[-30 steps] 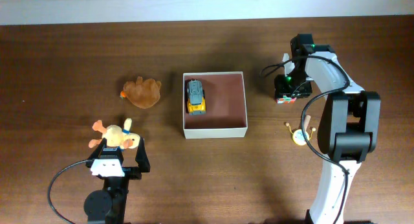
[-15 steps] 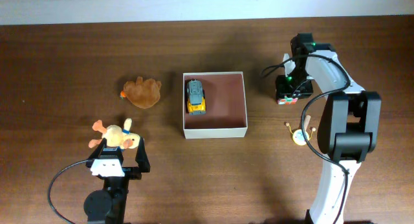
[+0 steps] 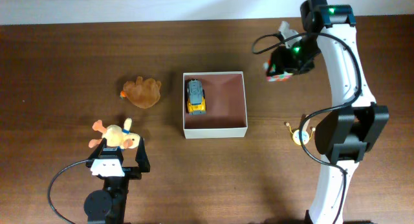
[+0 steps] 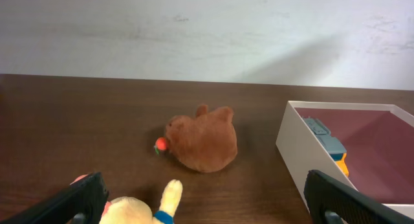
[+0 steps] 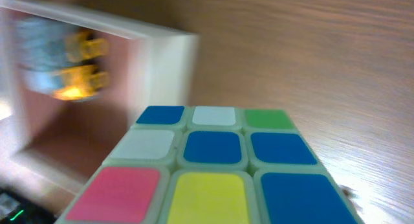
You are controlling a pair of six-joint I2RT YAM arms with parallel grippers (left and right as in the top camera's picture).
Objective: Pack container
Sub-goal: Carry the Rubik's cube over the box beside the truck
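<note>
The container (image 3: 215,132) is a white square box with a pinkish-brown inside, and a yellow-grey toy car (image 3: 196,96) lies in its left half. My right gripper (image 3: 284,61) hangs above the table to the box's upper right, shut on a colourful puzzle cube (image 3: 277,72). In the right wrist view the cube (image 5: 213,166) fills the lower frame and hides the fingers; the container (image 5: 174,49) and car (image 5: 61,62) lie blurred beyond. My left gripper (image 3: 118,160) stands open at the front left, with the yellow plush toy (image 4: 139,211) low between its fingers.
A brown plush (image 3: 142,92) lies left of the container, also ahead of my left gripper (image 4: 210,208) as the brown plush (image 4: 204,138). The yellow plush (image 3: 115,136) sits just ahead of the left gripper. A small yellow toy (image 3: 299,134) lies by the right arm's base.
My right gripper has risen from the table with the puzzle cube and swung up and slightly left, toward the container. The left arm has not moved.
</note>
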